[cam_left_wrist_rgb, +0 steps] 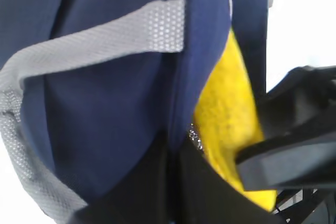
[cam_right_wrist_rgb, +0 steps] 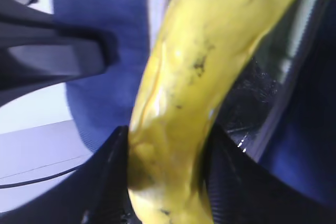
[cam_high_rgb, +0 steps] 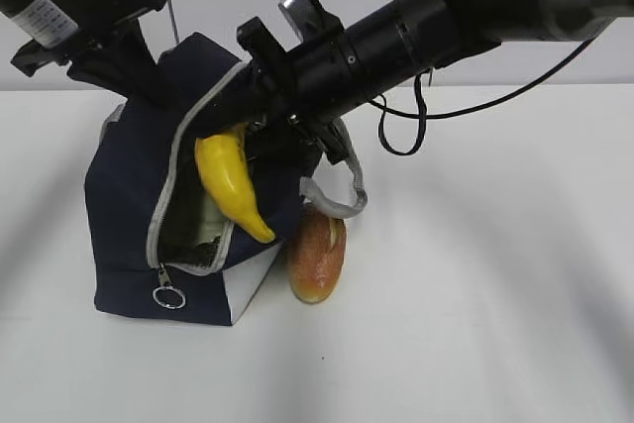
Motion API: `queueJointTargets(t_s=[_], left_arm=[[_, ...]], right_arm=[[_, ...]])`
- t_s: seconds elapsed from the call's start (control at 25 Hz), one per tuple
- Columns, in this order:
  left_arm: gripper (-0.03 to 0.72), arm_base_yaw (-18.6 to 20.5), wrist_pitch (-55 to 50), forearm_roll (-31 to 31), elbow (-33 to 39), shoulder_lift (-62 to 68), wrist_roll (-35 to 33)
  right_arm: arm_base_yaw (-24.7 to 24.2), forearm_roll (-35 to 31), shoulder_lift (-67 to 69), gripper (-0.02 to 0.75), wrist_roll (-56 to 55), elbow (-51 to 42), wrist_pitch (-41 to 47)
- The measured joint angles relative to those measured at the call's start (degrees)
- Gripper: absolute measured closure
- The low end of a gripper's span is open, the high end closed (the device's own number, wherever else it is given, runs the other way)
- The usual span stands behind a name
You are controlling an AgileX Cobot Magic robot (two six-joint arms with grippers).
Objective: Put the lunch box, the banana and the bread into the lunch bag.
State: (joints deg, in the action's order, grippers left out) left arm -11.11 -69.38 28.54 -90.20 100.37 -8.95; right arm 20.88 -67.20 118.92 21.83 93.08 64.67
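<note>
The right gripper is clamped on the banana near its upper end, so the fruit hangs tip-down at the mouth of the bag, left of centre in the exterior frame. In the right wrist frame the banana runs diagonally between the dark fingers, with the shiny lining behind it. The left gripper, upper left, sits at the bag's top rear, apparently pulling the fabric up to keep the zipped opening wide; it is shut. The bread lies on the table, touching the bag's lower right corner. The lunch box is partly visible inside the bag, behind the banana.
</note>
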Motion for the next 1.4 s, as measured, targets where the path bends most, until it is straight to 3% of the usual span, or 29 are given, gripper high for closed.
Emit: queueJointTargets(t_s=[0.24, 0.6, 0.88, 0.96, 1.12, 1.2, 1.4], left_arm=[[0.691, 0.0, 0.0, 0.0, 0.0, 0.0, 0.0], [0.691, 0.0, 0.14, 0.43, 0.0, 0.0, 0.0], [0.691, 0.0, 0.09, 0.43, 0.0, 0.0, 0.0], [0.691, 0.0, 0.09, 0.43, 0.0, 0.0, 0.0], [0.691, 0.0, 0.09, 0.49, 0.0, 0.0, 0.0], [0.691, 0.0, -0.02, 0.59, 0.0, 0.0, 0.0], [0.691, 0.0, -0.14, 0.59, 0.0, 0.0, 0.0]], right_arm=[[0.22, -0.65, 3.42, 0.425, -0.98, 1.35, -0.38], [1.04, -2.26, 8.99, 0.425, -5.89, 11.42, -3.02], [1.45, -2.62, 10.66, 0.422, -7.28, 12.47, -4.46], [1.54, -2.62, 10.74, 0.401, -7.41, 12.47, -4.58], [1.54, -2.74, 10.87, 0.215, -7.41, 12.47, -4.47], [1.54, -2.74, 10.87, 0.161, -6.51, 12.47, -3.52], [1.43, -2.04, 10.77, 0.216, -1.98, 12.47, 1.23]])
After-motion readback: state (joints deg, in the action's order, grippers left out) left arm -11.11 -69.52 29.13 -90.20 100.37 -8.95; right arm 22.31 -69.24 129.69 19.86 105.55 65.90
